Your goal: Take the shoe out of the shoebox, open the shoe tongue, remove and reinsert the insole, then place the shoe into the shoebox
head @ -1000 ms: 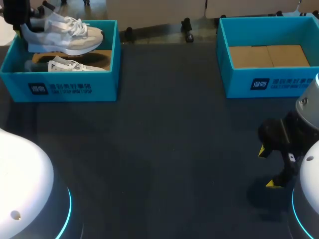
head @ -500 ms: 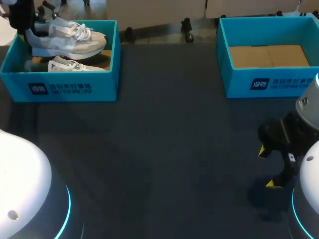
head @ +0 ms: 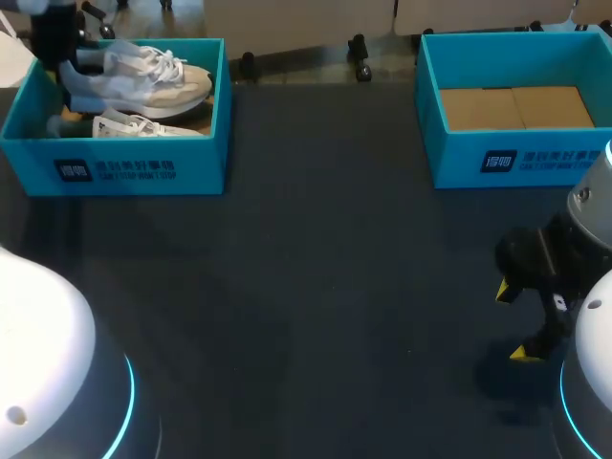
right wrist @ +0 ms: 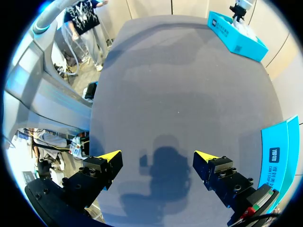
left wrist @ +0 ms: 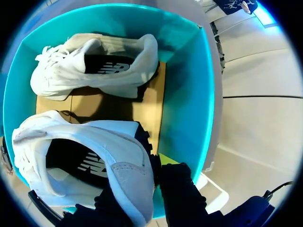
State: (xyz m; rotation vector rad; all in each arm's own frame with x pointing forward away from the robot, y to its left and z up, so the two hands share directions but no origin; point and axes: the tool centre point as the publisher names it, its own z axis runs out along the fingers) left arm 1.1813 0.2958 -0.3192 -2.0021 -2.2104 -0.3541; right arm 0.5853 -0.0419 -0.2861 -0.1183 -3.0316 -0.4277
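Observation:
A white shoe (head: 153, 76) hangs tilted over the teal shoebox (head: 134, 167) at the table's far left. My left gripper (head: 62, 57) is shut on its heel. In the left wrist view the held shoe (left wrist: 94, 161) fills the space ahead of the left gripper (left wrist: 144, 187), whose fingers clamp the heel collar. Below it, a second white shoe (left wrist: 94, 66) stands upright on the box's cardboard floor; in the head view this second shoe (head: 139, 126) rests against the front wall. My right gripper (head: 516, 320) stands open low over the table's near right, holding nothing, and the right gripper (right wrist: 158, 156) has bare mat ahead.
A second teal box (head: 516, 158) with only a cardboard floor stands at the far right. Its corner (right wrist: 277, 156) shows beside the right gripper. The dark mat (head: 335, 287) spreads between the two boxes.
The left gripper has carried the held shoe a little to the right and lower over the box. The right arm has stayed still.

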